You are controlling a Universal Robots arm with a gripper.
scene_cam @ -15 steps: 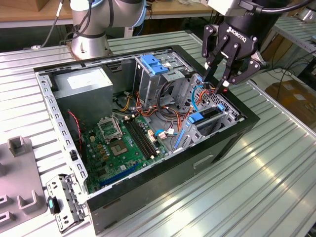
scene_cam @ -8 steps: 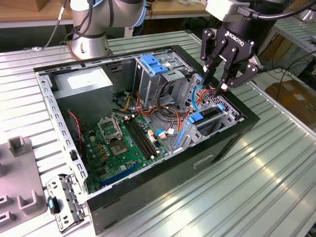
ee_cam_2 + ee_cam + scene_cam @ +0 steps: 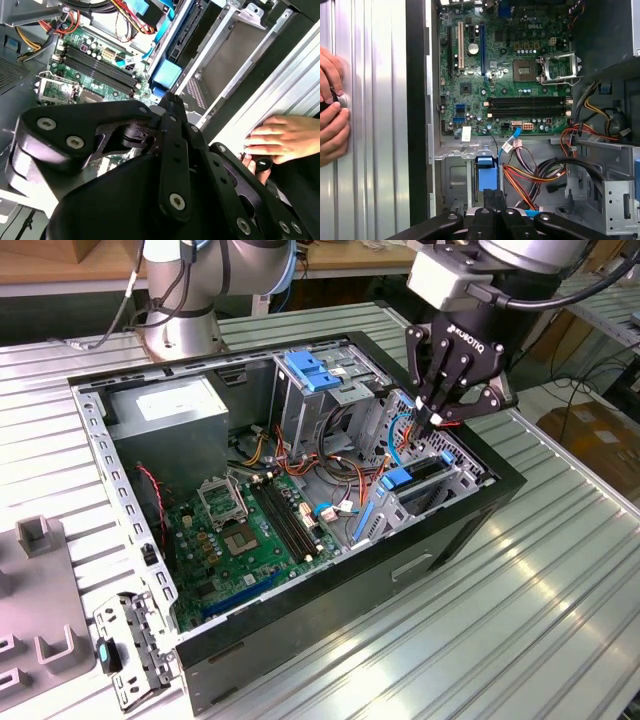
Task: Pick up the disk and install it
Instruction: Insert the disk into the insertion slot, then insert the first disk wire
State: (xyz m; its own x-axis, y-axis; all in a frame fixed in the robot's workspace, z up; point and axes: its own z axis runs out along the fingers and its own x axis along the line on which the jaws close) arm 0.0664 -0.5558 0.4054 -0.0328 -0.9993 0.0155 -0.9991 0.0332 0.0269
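- Gripper [image 3: 433,420]: fingertips pressed together, hanging over the drive cage [image 3: 462,478] of the computer case [image 3: 330,612].
- Disk [image 3: 422,470]: stands on edge in that cage, at the gripper's 6 o'clock in the exterior view. Cage walls hide its broad faces; the top edge and blue carrier show.
- Long axis: 8 to 2 o'clock.
- Hand [image 3: 331,112]: rests on the table [image 3: 500,640] and is cut off; the small dark object it holds is indistinct.

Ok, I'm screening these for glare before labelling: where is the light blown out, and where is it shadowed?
Exterior view: bright streaks on the ribbed table; the case interior is evenly lit. Second wrist view: the table beside the case is washed out, the hand dark. First wrist view: motherboard evenly lit.
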